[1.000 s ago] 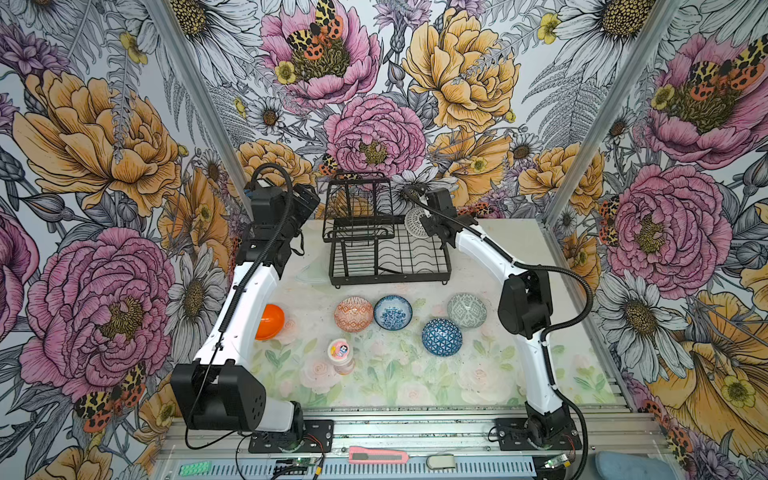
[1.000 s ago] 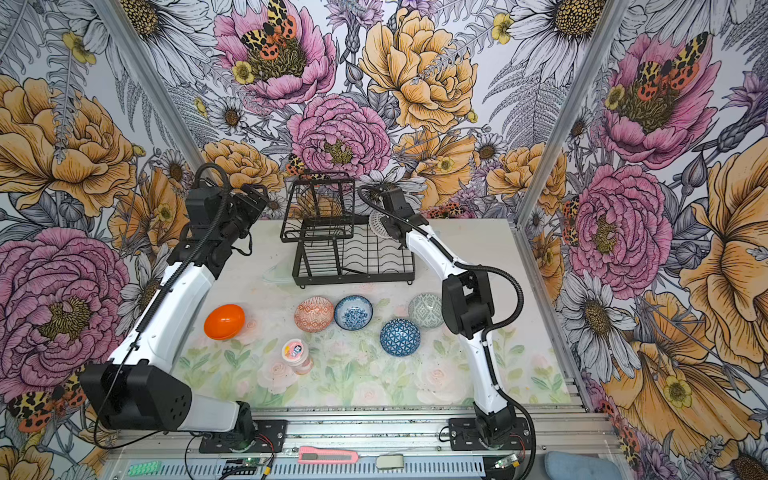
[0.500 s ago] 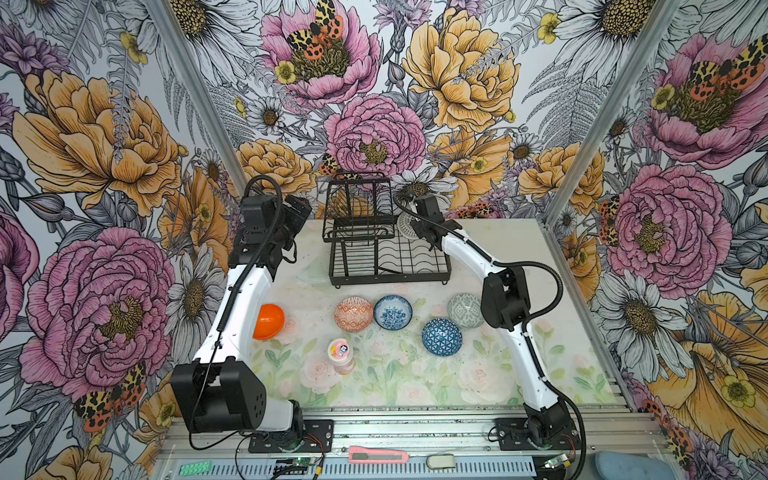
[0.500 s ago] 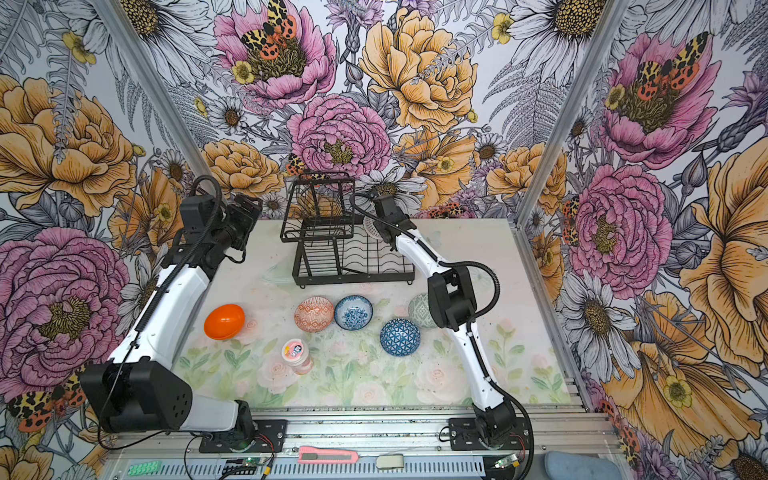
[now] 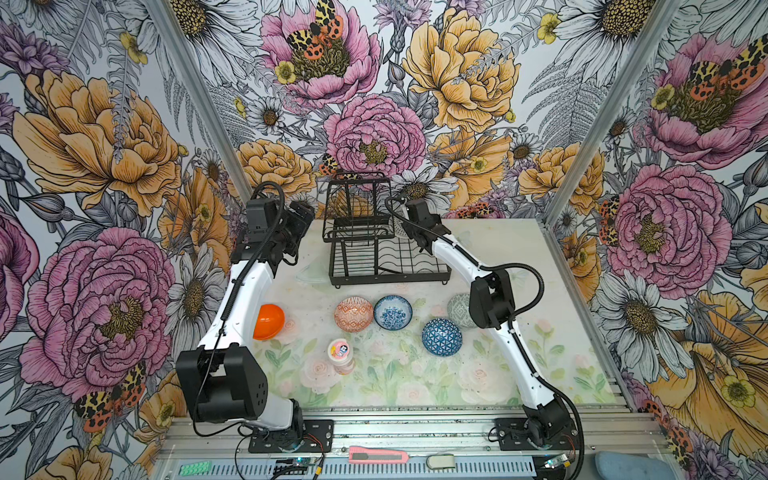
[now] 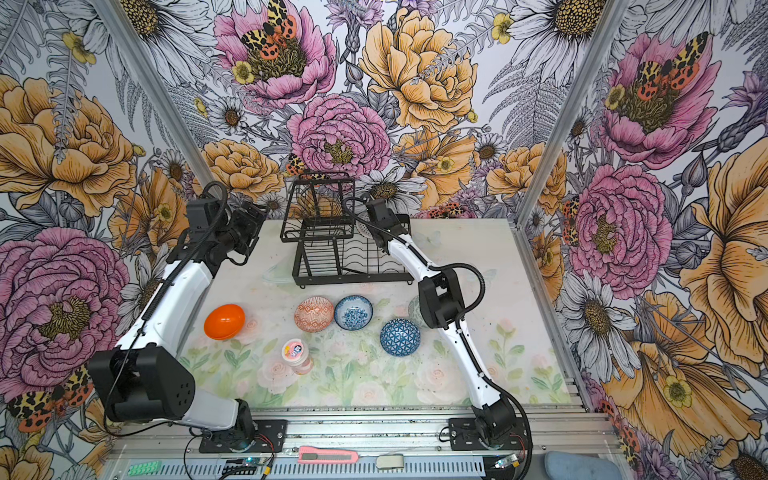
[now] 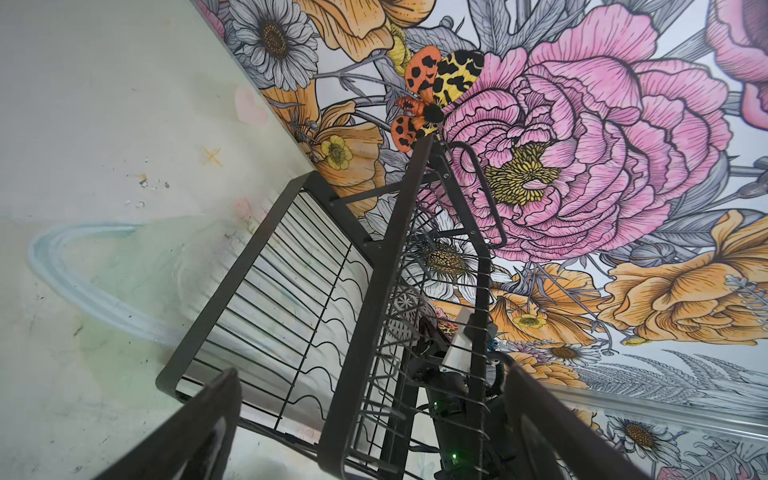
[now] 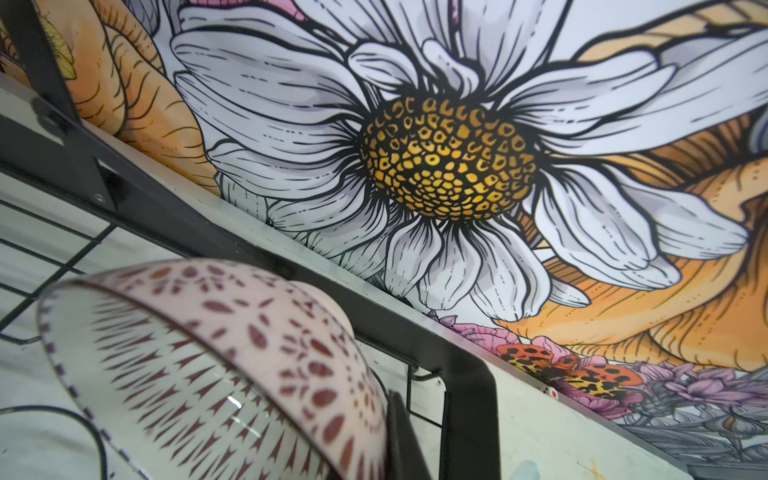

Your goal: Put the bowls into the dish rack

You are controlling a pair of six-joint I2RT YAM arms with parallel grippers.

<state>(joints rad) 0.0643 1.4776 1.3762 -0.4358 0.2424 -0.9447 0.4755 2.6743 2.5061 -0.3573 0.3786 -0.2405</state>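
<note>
The black wire dish rack (image 5: pixel 388 275) (image 6: pixel 353 281) stands at the back of the table, its tall basket at the far left end. My right gripper (image 5: pixel 411 232) (image 8: pixel 388 436) is shut on the rim of a white bowl with maroon marks (image 8: pixel 208 353) (image 5: pixel 400 227), held tilted over the rack's far right corner. On the table in front lie the orange geometric bowl (image 5: pixel 353 313), the white-blue floral bowl (image 5: pixel 392 311), the dark blue bowl (image 5: pixel 441 336), the grey-green bowl (image 5: pixel 457 309) half hidden by my right arm, and the plain orange bowl (image 5: pixel 270 321). My left gripper (image 5: pixel 305 212) (image 7: pixel 372 374) hangs open and empty left of the basket.
A small pink-lidded jar (image 5: pixel 340 353) stands in front of the bowls. The flowered walls close in the back and both sides. My right arm's elbow (image 5: pixel 490 297) hangs over the table right of the bowls. A pink box cutter (image 5: pixel 376 456) lies on the front rail.
My right gripper has carried the white bowl a little leftward over the rack, and its elbow has swung in toward the bowls. The left arm has shifted only slightly beside the basket.
</note>
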